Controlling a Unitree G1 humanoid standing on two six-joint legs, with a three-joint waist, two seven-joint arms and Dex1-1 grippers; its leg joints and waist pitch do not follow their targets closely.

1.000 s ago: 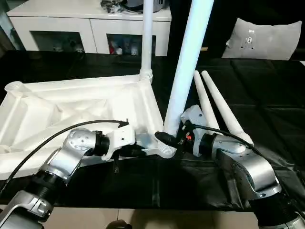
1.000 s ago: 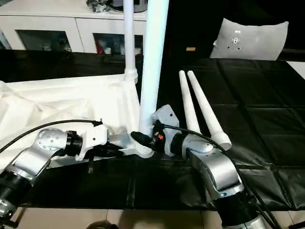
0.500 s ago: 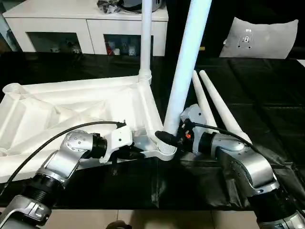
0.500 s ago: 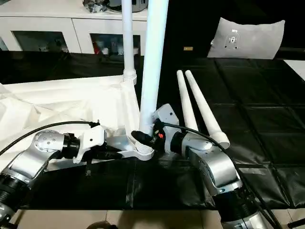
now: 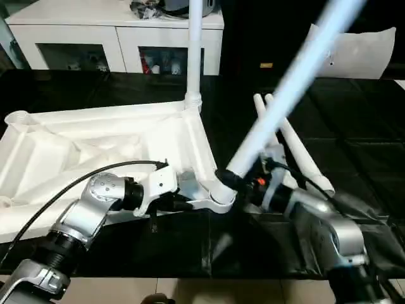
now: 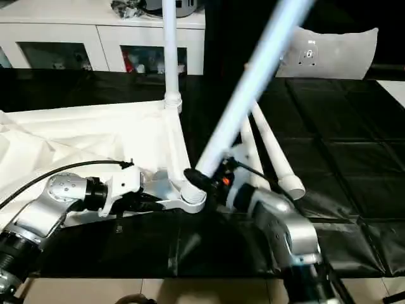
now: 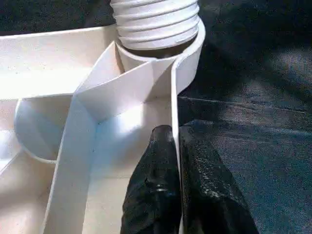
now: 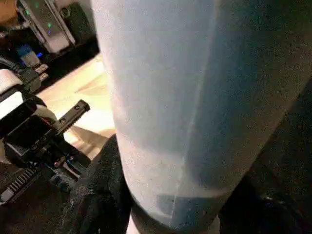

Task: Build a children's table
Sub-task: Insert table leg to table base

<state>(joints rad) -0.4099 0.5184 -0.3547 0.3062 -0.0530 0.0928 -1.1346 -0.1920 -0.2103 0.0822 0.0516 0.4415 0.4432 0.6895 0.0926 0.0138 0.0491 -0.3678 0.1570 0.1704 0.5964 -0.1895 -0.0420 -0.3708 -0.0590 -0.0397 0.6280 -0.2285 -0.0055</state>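
Right gripper (image 5: 235, 182) jaws clamping tube leg (image 5: 288, 81), axis leaning right off corner socket (image 5: 218, 197); left gripper (image 7: 176, 161) jaws pinching tabletop (image 5: 76, 145) rim.

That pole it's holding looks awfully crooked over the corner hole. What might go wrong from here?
1. The leg in the right tool leans steeply away from the corner socket, so its thread may jam or miss.
2. The left tool pinches only a thin rib of the tabletop; a hard push might shift the top.
3. The swinging leg could knock the two spare legs lying beside it.
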